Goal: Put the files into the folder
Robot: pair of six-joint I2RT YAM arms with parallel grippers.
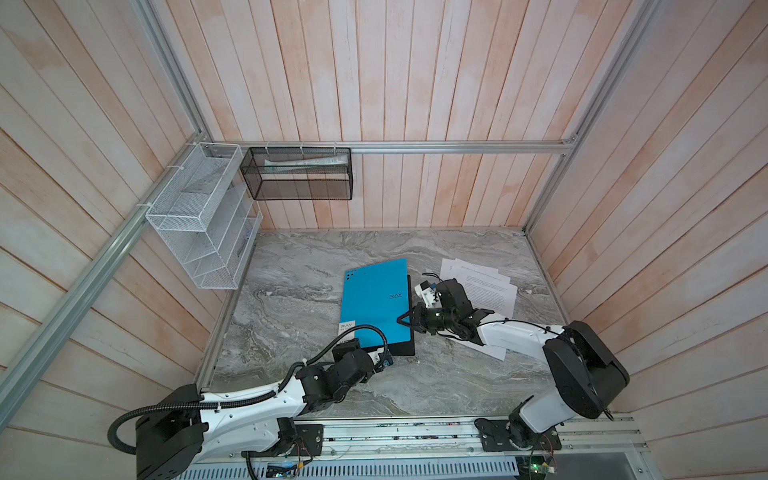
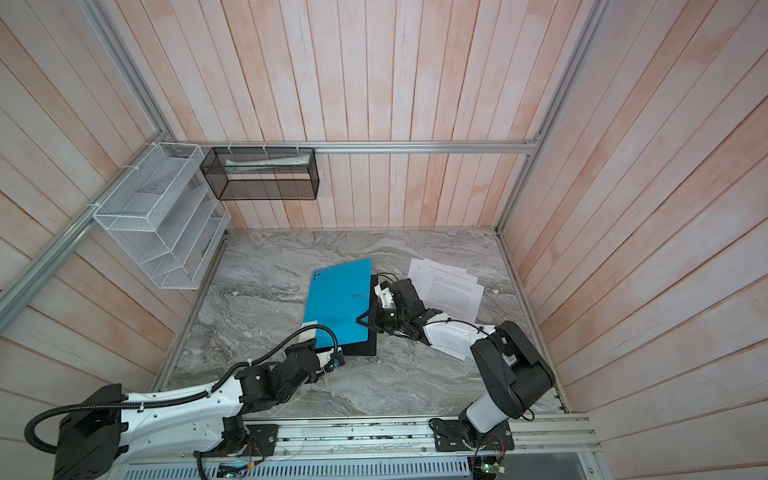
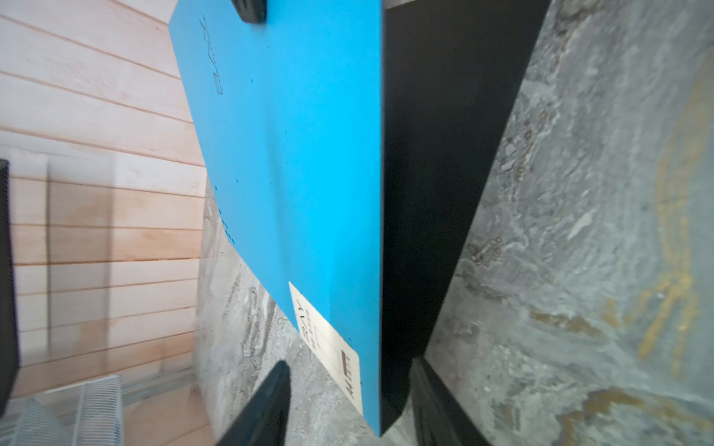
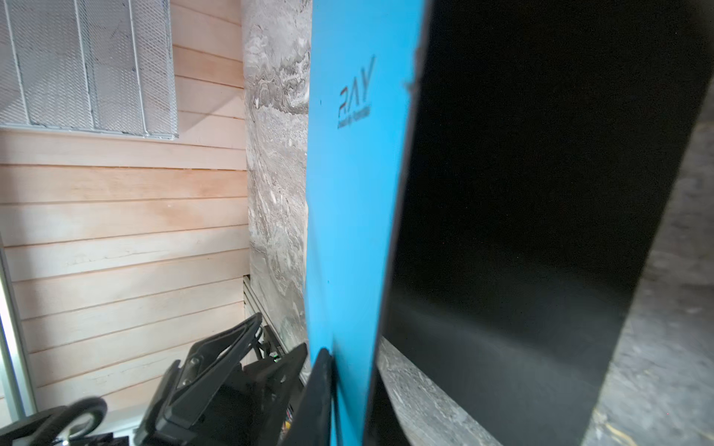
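Observation:
The blue folder lies mid-table, its blue "RAY" front cover raised off the black back cover. My right gripper is shut on the right edge of that blue cover. My left gripper is open. Its fingers straddle the folder's near corner with the white label, without touching it; from above that gripper is mostly hidden under its wrist. The files, printed white sheets, lie fanned on the table right of the folder, partly under the right arm.
A white wire mesh rack hangs on the left wall and a black mesh basket on the back rail. Both stand above the grey marble tabletop. Wooden walls close in three sides. The arm bases sit on the front rail.

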